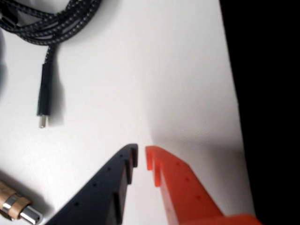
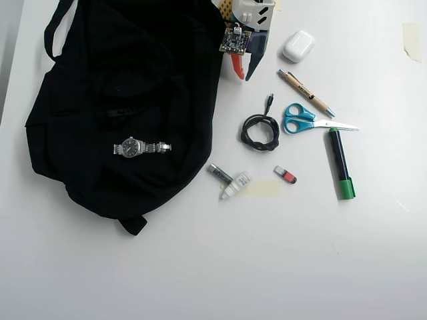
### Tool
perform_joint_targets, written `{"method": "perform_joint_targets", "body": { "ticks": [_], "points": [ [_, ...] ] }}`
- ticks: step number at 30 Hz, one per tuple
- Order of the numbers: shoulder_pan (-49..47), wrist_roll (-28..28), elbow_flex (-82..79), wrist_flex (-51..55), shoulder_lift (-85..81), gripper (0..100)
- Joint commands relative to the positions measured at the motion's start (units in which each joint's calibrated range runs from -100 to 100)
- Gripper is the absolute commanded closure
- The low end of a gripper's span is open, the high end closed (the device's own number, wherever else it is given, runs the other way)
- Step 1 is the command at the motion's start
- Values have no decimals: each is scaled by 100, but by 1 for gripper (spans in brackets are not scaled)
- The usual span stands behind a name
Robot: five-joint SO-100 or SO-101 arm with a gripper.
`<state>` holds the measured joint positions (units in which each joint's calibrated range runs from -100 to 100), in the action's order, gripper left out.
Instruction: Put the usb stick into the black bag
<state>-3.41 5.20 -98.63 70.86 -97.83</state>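
- White, matte tabletop (image 2: 200, 267) fills the overhead view; a strip of tape (image 2: 411, 40) is stuck near its far right corner, and a pale yellowish patch (image 2: 262, 189) lies just beside the small items in the middle.
- Red usb stick (image 2: 285, 175), tiny and rectangular with a silvery metal end, lies flat on the tabletop right of centre, tilted, touching nothing.
- Black bag (image 2: 127, 100) sprawls over the left half, floppy fabric with a strap loop at its far left corner; a steel wristwatch (image 2: 140, 147) rests on top of it.
- Left of the stick sit a grey tube (image 2: 219, 173) and a whitish capped piece (image 2: 235, 185); a green-capped marker (image 2: 341, 164) lies to its right.
- Farther off are a coiled black cable (image 2: 260, 130), blue-handled scissors (image 2: 310, 121), a brown pen (image 2: 305, 93) and a white earbud case (image 2: 297, 46).
- At the far edge the hand (image 2: 243, 69) hangs by the bag's right side, well apart from the stick.
- In the wrist view the hand (image 1: 141, 157) shows one black and one orange finger, tips slightly apart with nothing between them.
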Motion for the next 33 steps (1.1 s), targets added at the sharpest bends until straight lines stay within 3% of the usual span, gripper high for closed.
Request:
{"method": "perform_joint_targets", "body": {
  "ticks": [1, 13, 18, 21, 26, 27, 30, 33],
  "points": [
    [-70, -32, -74, 72, -51, 98],
    [-78, -38, 7, 29, -59, 98],
    [-250, 57, 2011, -1832, 347, 98],
    [-227, 57, 2757, -2185, 1509, 98],
    [-265, 83, 5578, -1866, 4746, 97],
    [-287, 183, 5946, -1857, 5252, 96],
    [-384, 1320, 6916, -2055, 7069, 91],
    [-407, 1855, 7447, -2434, 8206, 88]
  ]
}}
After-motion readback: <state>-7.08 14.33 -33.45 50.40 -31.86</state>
